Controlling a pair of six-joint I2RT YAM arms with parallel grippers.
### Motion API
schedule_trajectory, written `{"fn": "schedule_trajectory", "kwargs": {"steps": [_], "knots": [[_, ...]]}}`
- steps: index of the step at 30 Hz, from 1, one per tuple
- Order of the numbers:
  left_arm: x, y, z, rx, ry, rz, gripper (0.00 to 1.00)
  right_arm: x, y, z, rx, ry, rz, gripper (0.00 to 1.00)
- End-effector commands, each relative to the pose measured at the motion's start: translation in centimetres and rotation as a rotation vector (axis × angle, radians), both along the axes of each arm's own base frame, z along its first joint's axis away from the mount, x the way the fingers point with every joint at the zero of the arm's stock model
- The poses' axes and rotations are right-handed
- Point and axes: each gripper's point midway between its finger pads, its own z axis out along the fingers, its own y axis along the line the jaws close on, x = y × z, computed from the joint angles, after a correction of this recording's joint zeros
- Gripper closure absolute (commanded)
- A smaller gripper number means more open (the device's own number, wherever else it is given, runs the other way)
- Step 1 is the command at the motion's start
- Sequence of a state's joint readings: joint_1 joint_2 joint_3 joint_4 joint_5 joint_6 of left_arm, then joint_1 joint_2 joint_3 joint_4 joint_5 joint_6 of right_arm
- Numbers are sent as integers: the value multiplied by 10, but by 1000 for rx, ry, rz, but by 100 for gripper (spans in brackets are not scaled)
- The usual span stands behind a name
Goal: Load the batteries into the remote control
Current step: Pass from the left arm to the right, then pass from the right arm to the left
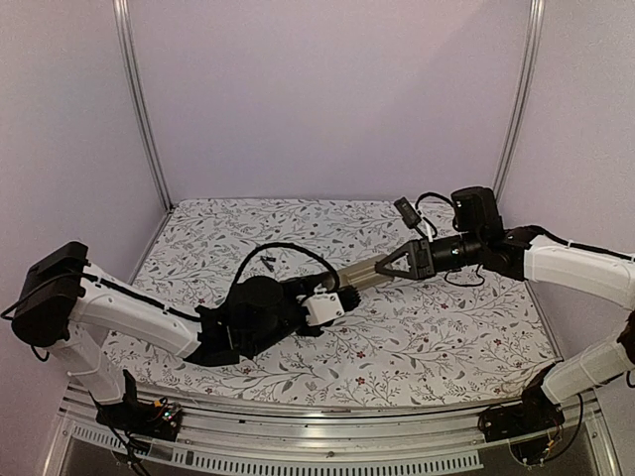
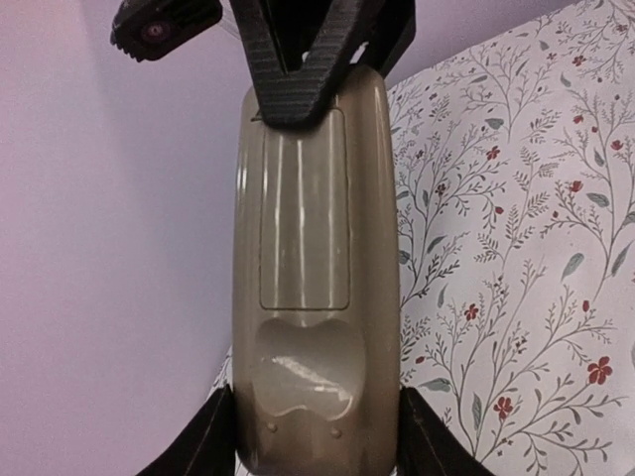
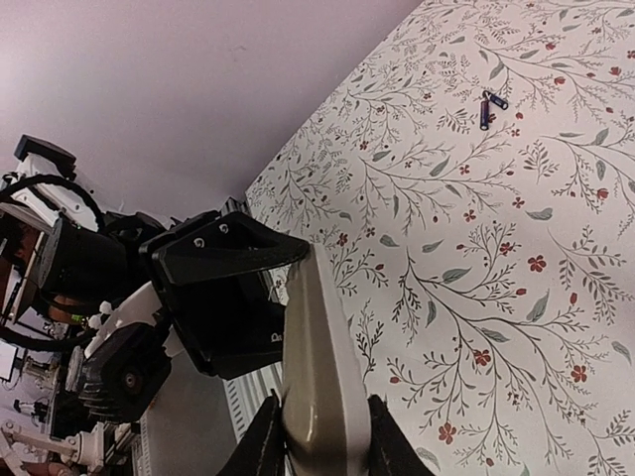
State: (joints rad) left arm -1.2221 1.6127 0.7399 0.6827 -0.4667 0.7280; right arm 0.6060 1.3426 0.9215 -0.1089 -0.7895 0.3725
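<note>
The remote control (image 1: 362,280) hangs above the floral table, held at both ends. In the left wrist view its tan-grey back (image 2: 306,297) faces the camera, with the rectangular cover panel (image 2: 304,218) seated flush. My left gripper (image 2: 316,441) is shut on the near end, a finger pressing each side. My right gripper (image 3: 317,436) is shut on the other end, across its front and back faces. It shows as a black wedge (image 2: 298,59) over the far end in the left wrist view. Two batteries (image 3: 487,107) lie as small dark sticks on the cloth, far from both grippers.
The floral cloth (image 1: 446,337) covers the table. Aluminium posts (image 1: 144,109) (image 1: 518,99) stand at the back corners against lilac walls. A metal rail (image 1: 327,451) runs along the near edge between the arm bases.
</note>
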Motion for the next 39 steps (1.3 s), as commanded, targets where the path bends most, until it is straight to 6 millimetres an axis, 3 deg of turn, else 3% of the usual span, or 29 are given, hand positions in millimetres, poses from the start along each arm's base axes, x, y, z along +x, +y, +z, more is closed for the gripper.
{"fn": "schedule_trajectory", "kwargs": {"steps": [1, 4, 7, 13, 17, 24, 30, 39], "knots": [[-7, -9, 11, -42, -10, -30, 85, -12, 10, -5, 18, 19, 72, 80], [-7, -9, 10, -39, -3, -31, 79, -13, 11, -6, 11, 21, 85, 91], [-9, -9, 7, -46, 23, -40, 66, -14, 10, -4, -1, 2, 93, 97], [-23, -16, -11, -29, 196, -142, 33, -17, 8, -3, -31, -40, 136, 100], [-40, -22, -15, -40, 381, -260, 23, -22, 10, 3, -39, -71, 194, 100], [-43, -17, 8, -142, 585, -373, 22, -32, 9, 17, -29, -147, 291, 100], [-44, -31, -2, -105, 677, -392, 26, -36, 12, 26, -6, -194, 332, 99], [-42, -33, 4, -126, 734, -425, 32, -45, 16, 31, -4, -236, 383, 96]]}}
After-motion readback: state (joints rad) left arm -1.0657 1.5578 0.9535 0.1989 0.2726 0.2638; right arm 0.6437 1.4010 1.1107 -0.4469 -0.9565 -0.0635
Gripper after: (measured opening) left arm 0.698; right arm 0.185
